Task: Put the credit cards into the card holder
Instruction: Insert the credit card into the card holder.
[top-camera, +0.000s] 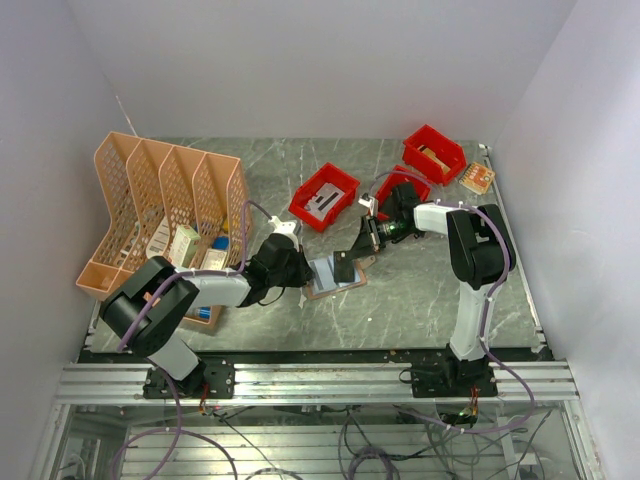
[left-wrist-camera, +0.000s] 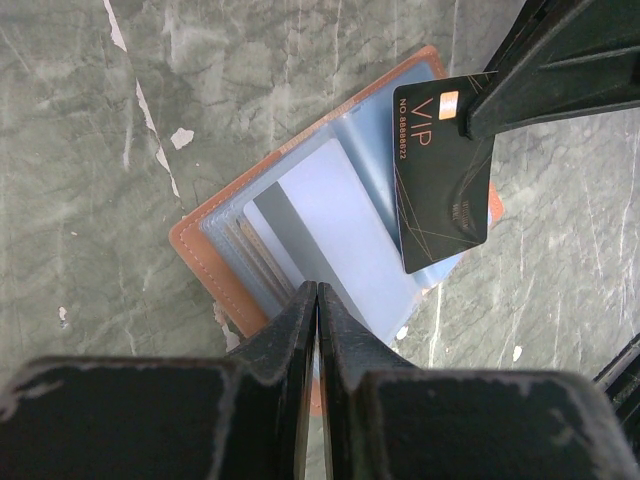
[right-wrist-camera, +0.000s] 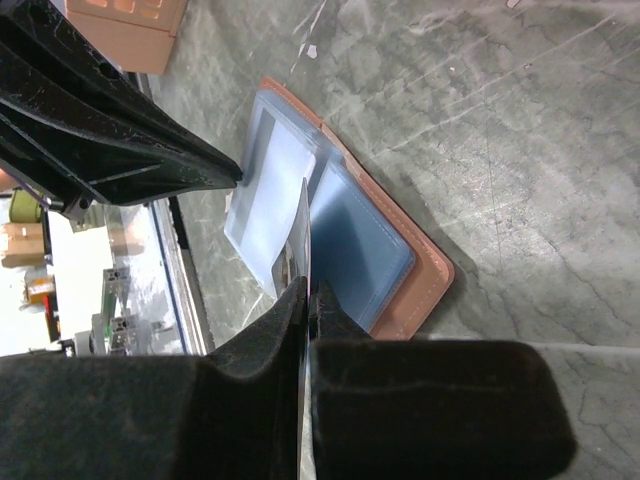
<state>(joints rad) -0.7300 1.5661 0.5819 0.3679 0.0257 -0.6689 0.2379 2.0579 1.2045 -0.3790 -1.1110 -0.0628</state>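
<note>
The card holder lies open on the marble table, tan-brown with bluish clear pockets. A pale credit card with a grey stripe rests among its pockets. My left gripper is at the holder's left edge, jaws pinched on a clear pocket leaf that is raised off the holder. My right gripper is shut on a black credit card marked VIP. It holds the card face-up over the open holder, next to the raised leaf.
A peach mesh file rack stands at the left. Red bins sit behind the arms, and a small orange item lies at the far right. The table's metal front rail runs along the near edge.
</note>
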